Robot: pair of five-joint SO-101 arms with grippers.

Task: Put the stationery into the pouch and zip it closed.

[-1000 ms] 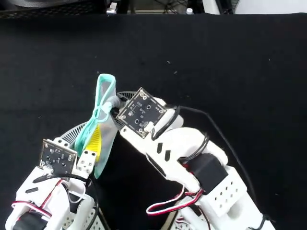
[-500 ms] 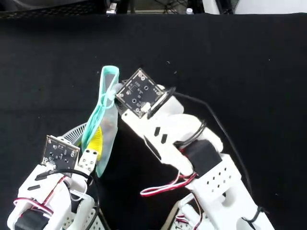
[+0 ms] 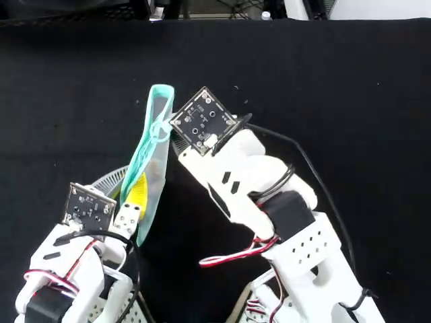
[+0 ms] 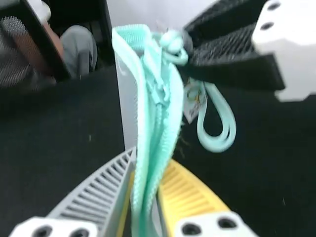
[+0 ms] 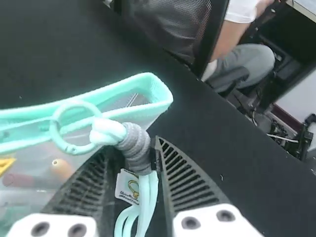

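Right gripper (image 5: 132, 148) has pulled the mint-zippered clear pouch (image 3: 151, 168) farther across the black cloth table (image 3: 337, 87); a mesh chair (image 5: 168, 19) stands beyond. Its fingers (image 5: 182, 182) clamp the grey-knotted pull cord (image 5: 136, 140), and the left gripper (image 4: 148, 165) pinches the opposite end.

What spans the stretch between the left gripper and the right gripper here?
The mint pouch: in the high view it runs from the left gripper, clamped on one end, to the right gripper, clamped on its zipper cord.

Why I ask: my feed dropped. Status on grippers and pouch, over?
Left gripper shut on pouch, near end. Right gripper shut on zipper cord. Pouch held between both, stationery inside. No obstruction seen.
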